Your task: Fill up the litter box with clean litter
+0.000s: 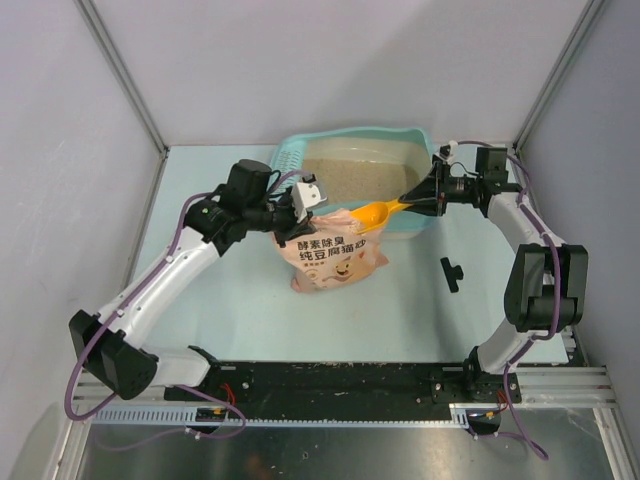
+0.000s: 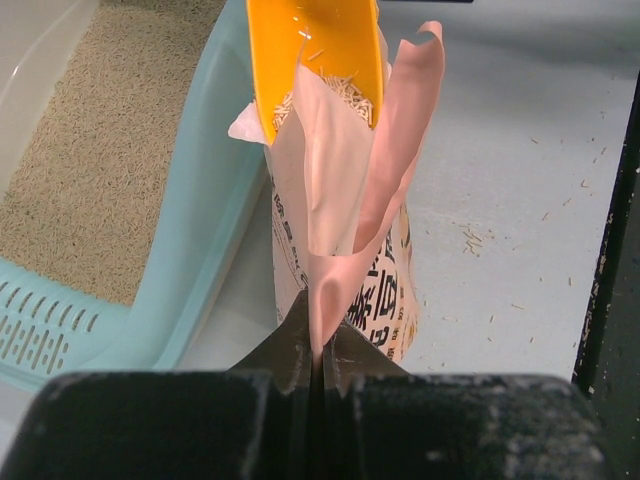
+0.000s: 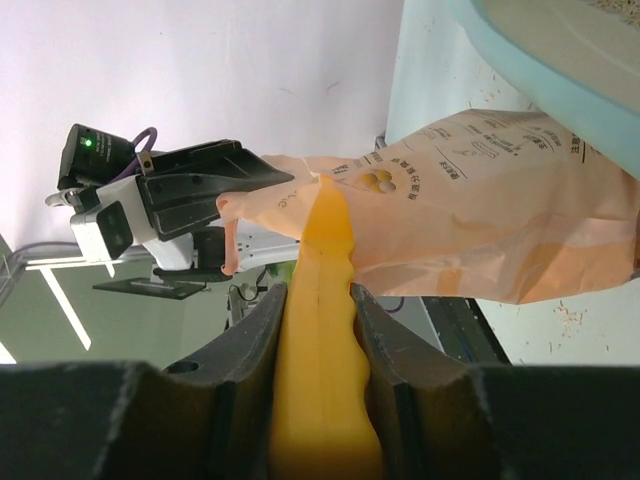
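Note:
The light teal litter box (image 1: 415, 140) stands at the back of the table with beige clean litter (image 1: 350, 178) spread inside; it also shows in the left wrist view (image 2: 190, 240). The pink bag (image 1: 335, 255) stands in front of it. My left gripper (image 1: 308, 200) is shut on the bag's top edge (image 2: 325, 300). My right gripper (image 1: 422, 200) is shut on the handle of an orange scoop (image 1: 375, 213), whose bowl sits in the bag's mouth (image 2: 320, 60) with some litter in it. The handle shows between my right fingers (image 3: 320, 330).
A small black part (image 1: 452, 272) lies on the table right of the bag. Stray litter grains (image 2: 470, 238) are scattered on the table near the bag. Grey enclosure walls stand on both sides and behind.

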